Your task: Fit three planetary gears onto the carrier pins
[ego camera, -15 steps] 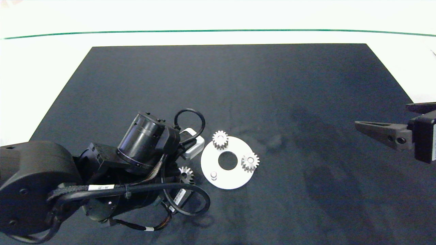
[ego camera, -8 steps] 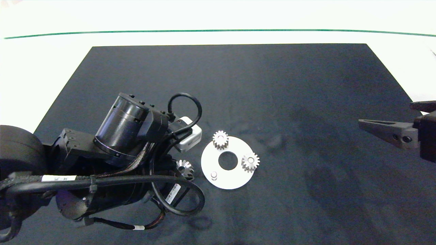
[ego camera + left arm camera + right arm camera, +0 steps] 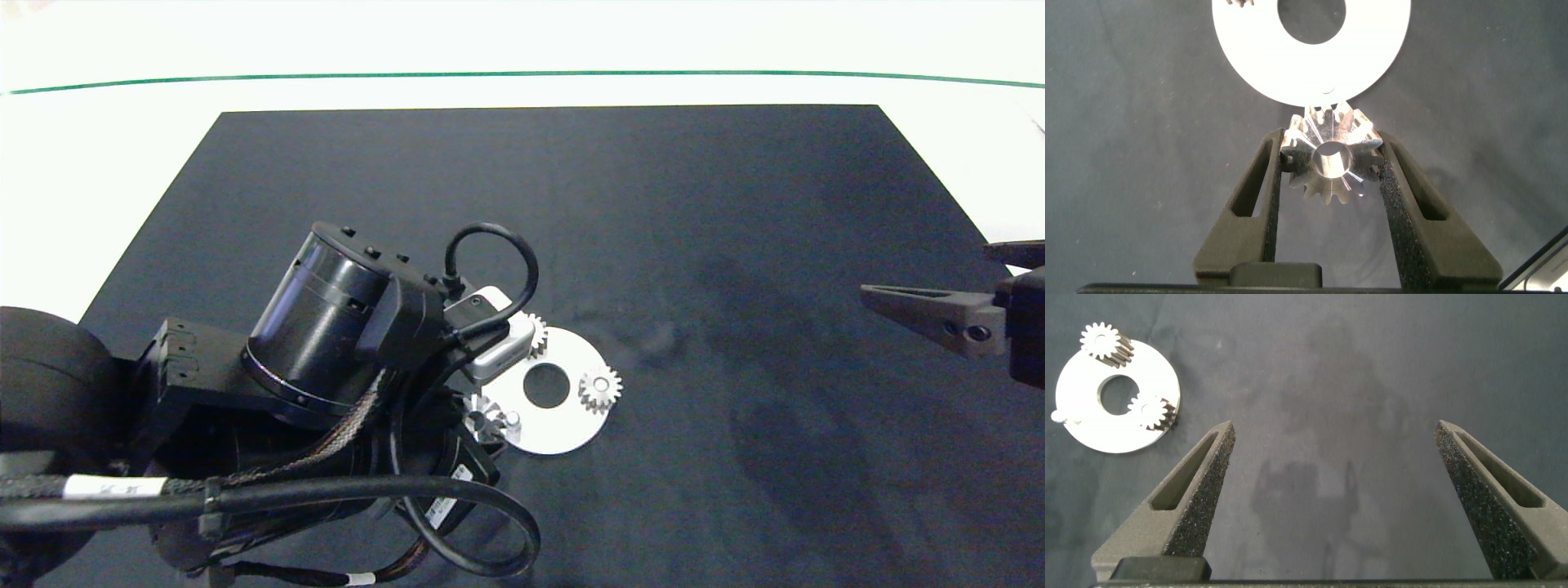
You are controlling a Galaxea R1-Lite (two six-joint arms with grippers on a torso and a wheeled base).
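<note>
Left end effector (image 3: 1329, 167) is closed on the third gear (image 3: 1330, 158), a foam pad pressing each side of the teeth. The gear's bore axis points toward the wrist camera, so its flat face and round centre hole face that lens; in the head view the gear (image 3: 483, 416) looks tilted, not lying flat. It sits at the near-left rim of the white disc (image 3: 563, 433), just beside the free pin (image 3: 513, 419); whether they touch is unclear. The pin stands upright, bare.

2 other gears are already seated on pins, lying flat with bores vertical: 1 at the right of the disc's centre hole (image 3: 600, 389), 1 at the far-left edge (image 3: 535, 331), half hidden by the left wrist camera housing (image 3: 495, 347). In the right wrist view both show on the disc (image 3: 1094, 416), gears at (image 3: 1149, 412) and (image 3: 1102, 340).

Right end effector (image 3: 1333, 502) is spread wide, holding nothing, above bare dark mat (image 3: 735, 245) well to the right of the disc, near the tabletop (image 3: 980, 131) edge.
</note>
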